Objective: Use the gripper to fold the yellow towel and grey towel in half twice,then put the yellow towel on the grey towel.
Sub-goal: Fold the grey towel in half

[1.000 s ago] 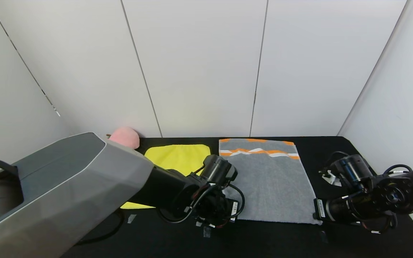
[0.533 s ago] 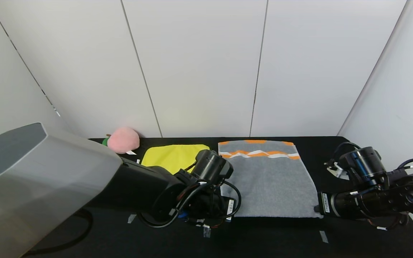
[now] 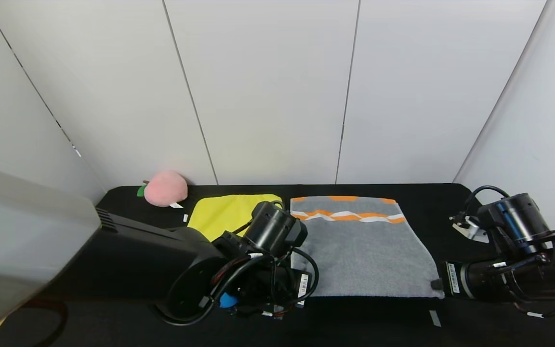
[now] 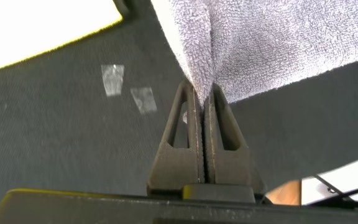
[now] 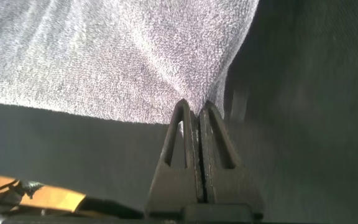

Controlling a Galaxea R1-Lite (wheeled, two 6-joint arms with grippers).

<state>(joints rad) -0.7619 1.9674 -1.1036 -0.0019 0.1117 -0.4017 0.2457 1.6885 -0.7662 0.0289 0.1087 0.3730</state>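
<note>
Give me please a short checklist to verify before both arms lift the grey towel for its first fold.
1. Left tool shut on the near left corner of the grey towel: ok.
2. Right tool shut on the near right corner: ok.
3. Far edge with the orange bands lies flat on the table: ok.
4. Yellow towel lies apart from the grey towel, not caught in the left tool: ok in the left wrist view.
5. Pink plush peach is out of the folding path, at the far left: ok.
6. How much cloth each tool holds, deep enough or not: cannot tell.
</note>
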